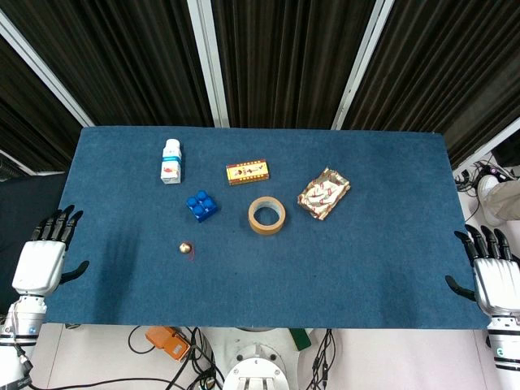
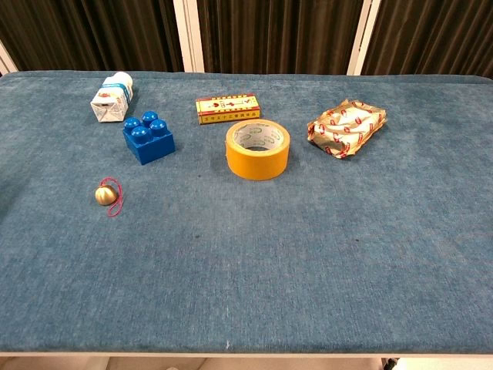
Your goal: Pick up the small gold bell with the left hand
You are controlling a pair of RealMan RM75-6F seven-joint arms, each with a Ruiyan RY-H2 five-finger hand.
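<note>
The small gold bell (image 1: 185, 246) lies on the blue table cover, left of centre and toward the front, with a thin red cord looped beside it; the chest view shows the bell (image 2: 105, 194) at its left. My left hand (image 1: 42, 253) hangs off the table's left edge, fingers apart, holding nothing, well to the left of the bell. My right hand (image 1: 494, 272) is at the table's right edge, also with fingers spread and nothing in it. Neither hand appears in the chest view.
Behind the bell stands a blue toy brick (image 1: 201, 205), with a small white bottle (image 1: 171, 160) farther back. A yellow-red box (image 1: 247, 171), a roll of tape (image 1: 266, 215) and a foil-wrapped packet (image 1: 323, 193) lie across the middle.
</note>
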